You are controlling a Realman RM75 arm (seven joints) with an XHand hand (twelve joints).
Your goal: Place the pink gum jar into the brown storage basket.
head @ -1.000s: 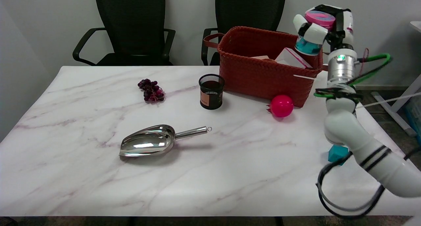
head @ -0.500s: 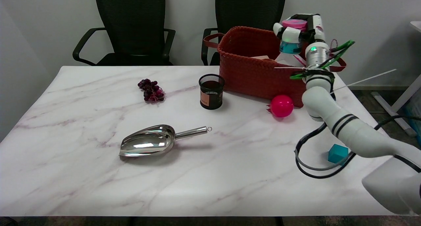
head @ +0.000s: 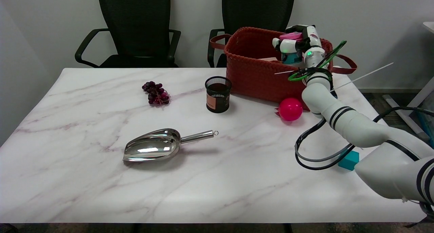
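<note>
One upright gum jar [head: 292, 53], lid up

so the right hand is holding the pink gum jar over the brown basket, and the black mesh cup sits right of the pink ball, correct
Not quite. The head view shows the black mesh cup left of the pink ball, not right of it. The rest stands: the right hand holds the pink gum jar over the brown basket.

One head camera looks down from above the marble table's [head: 101, 192] near edge, facing two office chairs [head: 135, 26].
</note>
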